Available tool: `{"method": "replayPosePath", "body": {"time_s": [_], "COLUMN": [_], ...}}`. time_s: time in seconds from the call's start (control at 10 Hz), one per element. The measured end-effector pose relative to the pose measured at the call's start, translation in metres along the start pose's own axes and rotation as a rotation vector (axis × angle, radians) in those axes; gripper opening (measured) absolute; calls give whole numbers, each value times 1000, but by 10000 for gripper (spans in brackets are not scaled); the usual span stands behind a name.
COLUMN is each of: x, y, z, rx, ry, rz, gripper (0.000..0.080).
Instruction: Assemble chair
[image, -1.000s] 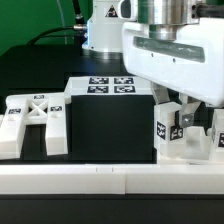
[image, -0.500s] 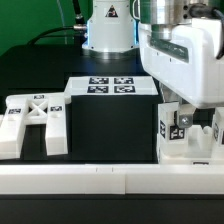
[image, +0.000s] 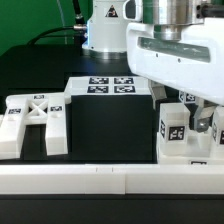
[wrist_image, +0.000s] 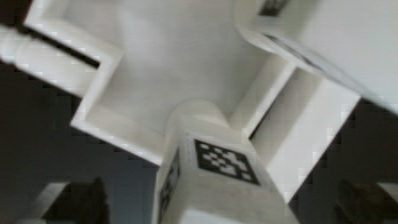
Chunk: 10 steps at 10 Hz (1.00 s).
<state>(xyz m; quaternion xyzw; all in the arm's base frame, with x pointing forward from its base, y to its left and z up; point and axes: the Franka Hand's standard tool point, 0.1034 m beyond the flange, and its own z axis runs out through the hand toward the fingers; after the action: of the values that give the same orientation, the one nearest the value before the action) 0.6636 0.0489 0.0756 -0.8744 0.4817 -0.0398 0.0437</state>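
A black tabletop (image: 110, 140) edged by a white rail (image: 100, 180) at 6 o'clock, with the robot base (image: 105, 30) at 12 o'clock behind, is the stage for a chair assembly. The marker board (image: 110, 86) and its 4 tags lie flat at the centre of the exterior view. The chair's X-braced frame (image: 35, 118) rests alone on the table at 9 o'clock, well apart from the arm.

At 3 o'clock the gripper (image: 190, 110) hangs low over a cluster of white chair parts. The nearest is a tagged upright block (image: 172, 130), showing 2 tags toward the camera. The wrist view looks down on a tagged post rising from a stepped white slab (wrist_image: 178, 60). There 2 dark, blurred shapes, seemingly the fingers, stand wide on either side of the post, and neither appears to touch it. The claw reads as spread and holding nothing.

The parts look like chunky moulded plastic. They are probably stiff, light and hard to damage, but their smooth faces could let them slip or twist in a loose pinch. The block seems best taken across 2 flat, parallel side faces, low enough that it cannot tip. The frame looks easier to grip by 1 straight outer bar than by its crossing.
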Motion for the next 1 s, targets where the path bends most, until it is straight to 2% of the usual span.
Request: {"method": "replayPosePath", "body": {"time_s": [1.0], "x": [5], "y": [3], "z": [0], "rx": [-11], "ry": [7], "rz": [-803], "gripper": [649]}}
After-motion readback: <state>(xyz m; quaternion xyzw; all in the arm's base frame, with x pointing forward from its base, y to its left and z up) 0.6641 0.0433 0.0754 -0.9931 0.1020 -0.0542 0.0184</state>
